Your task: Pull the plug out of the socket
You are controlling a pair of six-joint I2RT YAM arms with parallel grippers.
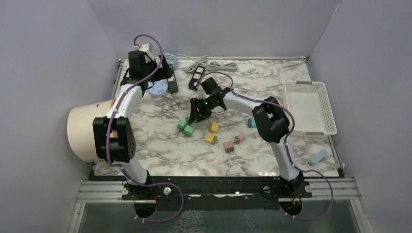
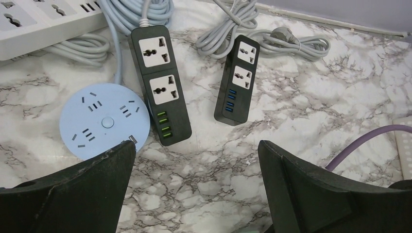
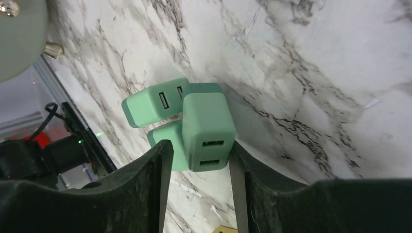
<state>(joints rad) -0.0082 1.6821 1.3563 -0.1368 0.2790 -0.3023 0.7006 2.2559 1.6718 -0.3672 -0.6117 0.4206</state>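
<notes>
My right gripper (image 3: 200, 150) is low over the marble table (image 1: 160, 155), its jaws either side of a green plug (image 3: 206, 126). The right finger touches the plug, a small gap shows at the left finger, and the jaws stand open. Two more green plugs (image 3: 153, 103) lie against it. In the top view the gripper (image 1: 197, 116) is just above the green plugs (image 1: 185, 127). My left gripper (image 2: 194, 160) is open and empty, high over a black socket strip with green ports (image 2: 160, 82), a black strip with blue ports (image 2: 238, 80) and a round blue socket (image 2: 104, 121). Their sockets show no plug.
A white power strip (image 2: 43, 22) and grey cables (image 2: 262, 36) lie at the back. Yellow plugs (image 1: 214, 127), pink plugs (image 1: 228, 146) and a teal plug (image 1: 251, 123) are scattered mid-table. A white basket (image 1: 308, 87) stands right, a cream bucket (image 1: 85, 131) left.
</notes>
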